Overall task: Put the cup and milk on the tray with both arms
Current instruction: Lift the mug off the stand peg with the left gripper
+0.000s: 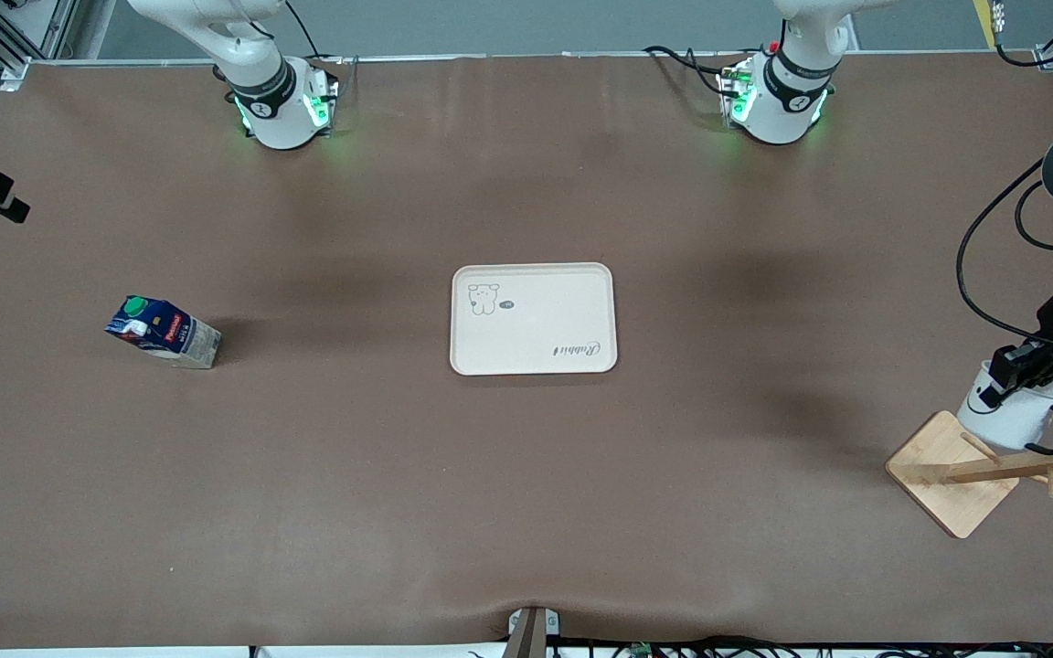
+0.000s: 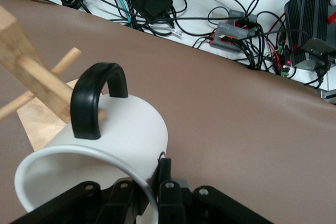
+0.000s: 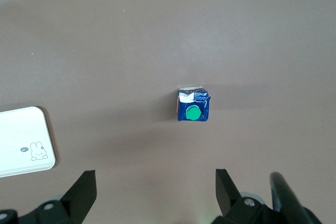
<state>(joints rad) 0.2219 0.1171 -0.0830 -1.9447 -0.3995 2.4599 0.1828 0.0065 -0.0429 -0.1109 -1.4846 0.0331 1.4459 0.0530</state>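
Glossy white cup [image 2: 113,140], curved black handle

Probably a lab: cable clutter [image 2: 157,3], power bricks [image 2: 310,19].

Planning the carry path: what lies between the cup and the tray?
Only bare brown table between the cup and the tray, as the front view shows.

Bare table [image 1: 526,475] lies all around the cream tray [image 1: 534,319], and nothing stands on it. The milk carton [image 1: 164,332] stands alone with open room around it. The wooden rack's pegs [image 1: 1025,468] crowd the white mug [image 1: 1013,413].
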